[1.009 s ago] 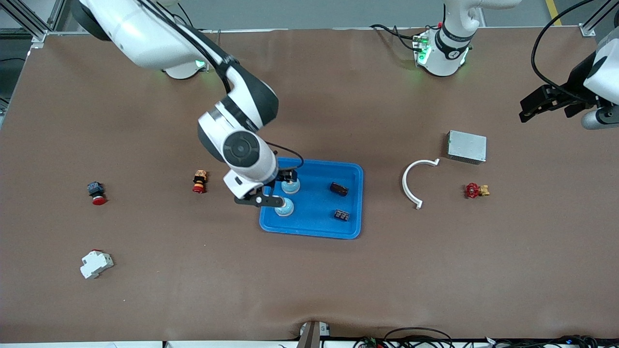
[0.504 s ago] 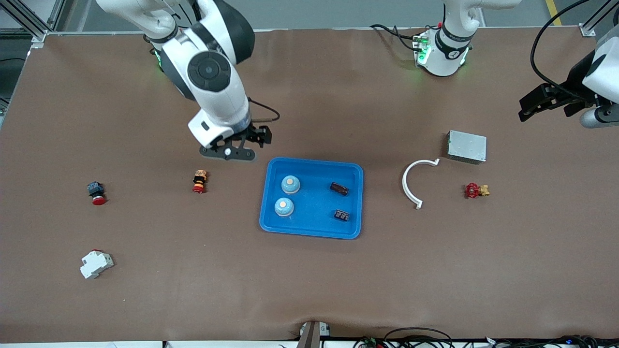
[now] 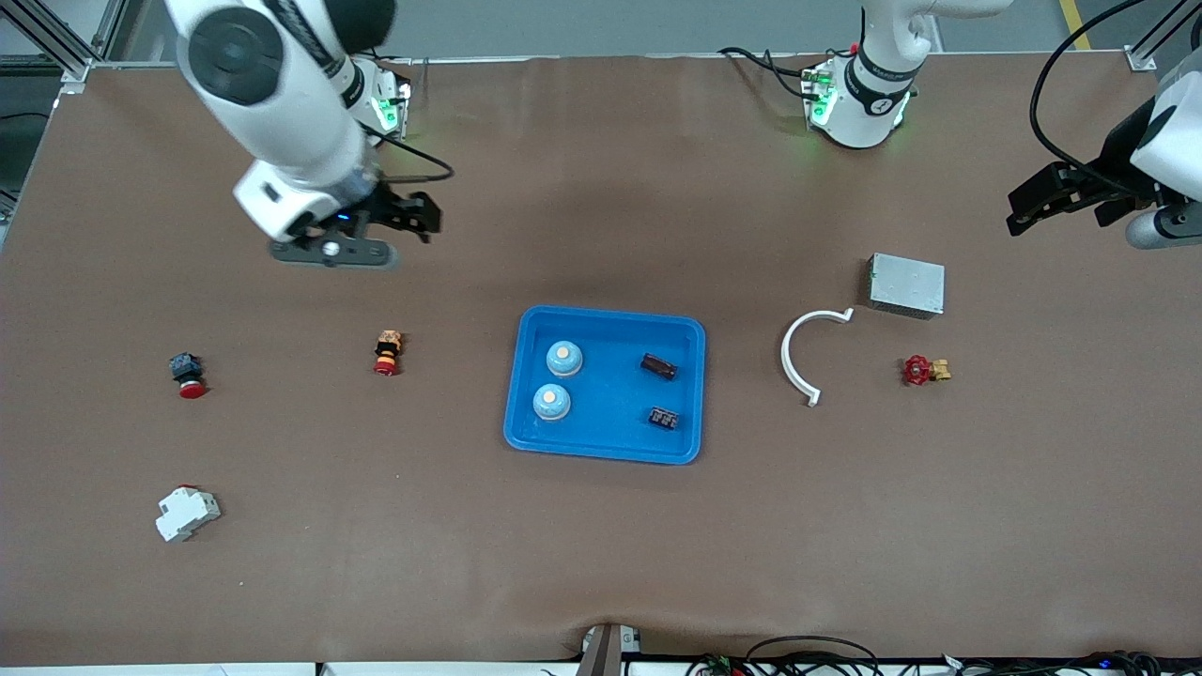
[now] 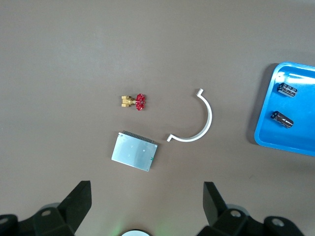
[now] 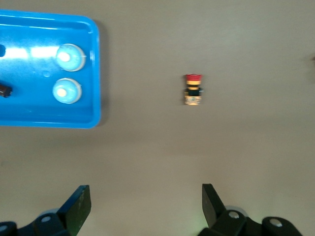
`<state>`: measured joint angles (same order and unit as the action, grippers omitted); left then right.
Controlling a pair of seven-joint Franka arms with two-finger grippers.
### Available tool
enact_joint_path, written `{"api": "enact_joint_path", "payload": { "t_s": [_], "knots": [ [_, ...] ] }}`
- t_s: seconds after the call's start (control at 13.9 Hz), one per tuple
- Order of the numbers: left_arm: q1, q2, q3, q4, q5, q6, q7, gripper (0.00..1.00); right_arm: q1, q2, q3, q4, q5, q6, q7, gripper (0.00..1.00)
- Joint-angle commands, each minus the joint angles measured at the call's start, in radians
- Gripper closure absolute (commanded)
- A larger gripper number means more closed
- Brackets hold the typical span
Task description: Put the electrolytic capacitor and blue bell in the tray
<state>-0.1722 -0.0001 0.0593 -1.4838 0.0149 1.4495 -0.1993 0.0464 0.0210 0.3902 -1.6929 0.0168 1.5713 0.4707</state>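
Observation:
The bright blue tray [image 3: 601,454] lies mid-table. In it are two blue bells [image 3: 563,357] [image 3: 551,402], a dark cylindrical capacitor [image 3: 658,366] and a second small dark part [image 3: 664,418]. My right gripper [image 3: 410,216] is open and empty, up over bare table toward the right arm's end, clear of the tray. The right wrist view shows its open gripper [image 5: 146,206], the tray [image 5: 97,73] and both bells [image 5: 70,56] [image 5: 66,91]. My left gripper [image 3: 1033,205] waits open over the left arm's end; its wrist view shows the open gripper [image 4: 146,206], the tray's edge [image 4: 261,125] and the capacitor [image 4: 282,118].
A red-and-yellow push button [image 3: 387,352], a black-and-red button [image 3: 187,374] and a white breaker [image 3: 186,513] lie toward the right arm's end. A white curved clip [image 3: 798,361], a grey metal box [image 3: 906,284] and a red valve [image 3: 925,369] lie toward the left arm's end.
My right gripper has let go of a blue bell in the tray, risen, and moved away toward the right arm's base. The bell stays in the tray. The left arm has not moved.

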Motion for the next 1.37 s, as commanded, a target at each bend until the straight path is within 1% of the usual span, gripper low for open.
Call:
{"api": "enact_joint_path", "payload": {
  "t_s": [0.0,0.22,0.29,0.43,0.58,0.79,0.94,1.08,1.3],
  "knots": [
    [-0.001,-0.012,-0.006,-0.003,0.023,-0.009,-0.008,0.00,-0.017,-0.082,-0.133,-0.030,0.061,-0.034,-0.168,0.00],
    [-0.003,-0.011,-0.006,-0.003,0.023,-0.001,-0.006,0.00,-0.020,-0.084,-0.290,-0.002,0.061,-0.054,-0.283,0.00],
    [-0.003,-0.011,-0.007,-0.003,0.023,-0.001,-0.005,0.00,-0.020,-0.084,-0.330,0.005,0.061,-0.054,-0.309,0.00],
    [-0.001,-0.012,-0.009,-0.004,0.023,-0.001,-0.005,0.00,-0.045,-0.084,-0.375,0.007,0.051,-0.054,-0.381,0.00],
    [-0.003,-0.011,-0.009,-0.004,0.023,-0.001,-0.005,0.00,-0.098,-0.082,-0.383,0.007,0.048,-0.053,-0.461,0.00],
    [-0.001,-0.012,-0.009,-0.004,0.023,-0.004,-0.005,0.00,-0.097,-0.085,-0.419,0.016,0.040,-0.054,-0.469,0.00],
    [-0.001,-0.014,-0.009,-0.004,0.023,-0.006,-0.005,0.00,-0.099,-0.102,-0.421,0.018,0.034,-0.062,-0.468,0.00],
    [-0.001,-0.014,-0.009,-0.003,0.022,-0.004,-0.005,0.00,-0.097,-0.102,-0.416,0.018,0.019,-0.080,-0.468,0.00],
    [0.000,-0.015,-0.009,-0.001,0.022,-0.006,0.000,0.00,-0.095,-0.096,-0.412,0.039,0.018,-0.082,-0.466,0.00]
  ]
}}
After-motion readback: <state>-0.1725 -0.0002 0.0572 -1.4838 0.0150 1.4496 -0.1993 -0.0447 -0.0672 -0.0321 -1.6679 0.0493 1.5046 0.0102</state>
